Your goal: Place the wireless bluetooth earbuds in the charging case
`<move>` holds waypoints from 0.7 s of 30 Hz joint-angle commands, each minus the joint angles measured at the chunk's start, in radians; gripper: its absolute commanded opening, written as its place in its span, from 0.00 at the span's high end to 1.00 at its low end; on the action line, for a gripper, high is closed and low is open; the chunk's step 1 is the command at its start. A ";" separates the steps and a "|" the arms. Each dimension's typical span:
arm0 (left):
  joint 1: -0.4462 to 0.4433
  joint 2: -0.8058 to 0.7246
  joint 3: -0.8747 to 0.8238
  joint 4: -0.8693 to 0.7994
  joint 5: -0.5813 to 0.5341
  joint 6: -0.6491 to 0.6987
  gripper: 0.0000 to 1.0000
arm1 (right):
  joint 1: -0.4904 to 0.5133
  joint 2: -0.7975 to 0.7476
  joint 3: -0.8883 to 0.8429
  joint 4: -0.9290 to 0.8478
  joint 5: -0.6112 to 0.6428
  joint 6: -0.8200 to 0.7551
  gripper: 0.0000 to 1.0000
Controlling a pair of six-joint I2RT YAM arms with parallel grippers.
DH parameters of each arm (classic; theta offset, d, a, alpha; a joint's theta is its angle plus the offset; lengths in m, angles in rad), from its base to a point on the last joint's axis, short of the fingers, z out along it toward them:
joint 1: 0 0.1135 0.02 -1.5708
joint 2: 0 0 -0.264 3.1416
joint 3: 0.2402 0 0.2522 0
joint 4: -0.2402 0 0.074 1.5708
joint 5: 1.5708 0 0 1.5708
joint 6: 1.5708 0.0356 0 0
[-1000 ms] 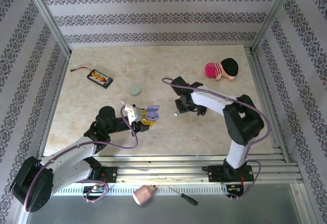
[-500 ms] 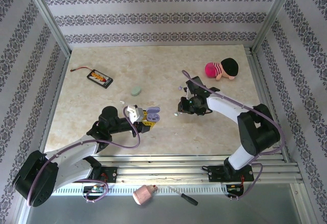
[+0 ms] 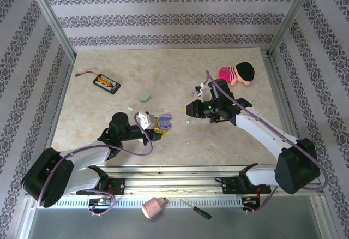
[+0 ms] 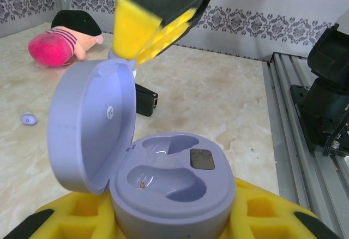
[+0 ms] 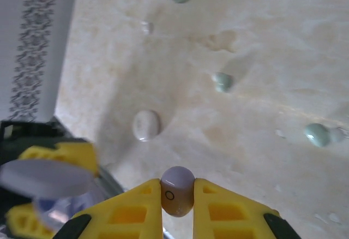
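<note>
Lilac earbud (image 5: pixel 177 195) in right pincer (image 5: pixel 177 186) | left pincer (image 3: pixel 157 124) apparently clamps open lilac case (image 4: pixel 174 187)

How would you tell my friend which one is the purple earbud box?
Look near the front of the marble table, at the left arm's pincer. Its yellow pads clamp the lilac charging case. Unlike the mint-green case lying shut farther back, this one is gripped with its lid open, showing two empty hollows.

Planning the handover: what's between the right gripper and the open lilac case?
In the top view, one whitish earbud lies between the right gripper, holding a lilac earbud, and the lilac case.
</note>
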 commanded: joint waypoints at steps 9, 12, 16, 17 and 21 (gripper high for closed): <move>0.017 0.063 0.041 0.139 0.096 -0.064 0.86 | 0.127 -0.053 0.038 0.011 -0.137 -0.093 0.85; 0.017 0.058 0.050 0.124 0.108 -0.061 0.86 | 0.148 -0.044 0.041 0.025 -0.133 -0.098 0.85; 0.017 0.056 0.055 0.121 0.116 -0.067 0.86 | 0.163 -0.026 0.045 0.034 -0.134 -0.104 0.85; 0.018 0.056 0.055 0.119 0.117 -0.068 0.86 | 0.164 -0.024 0.046 0.035 -0.135 -0.104 0.85; 0.016 0.054 0.055 0.126 0.120 -0.075 0.86 | 0.170 -0.017 0.047 0.036 -0.138 -0.107 0.85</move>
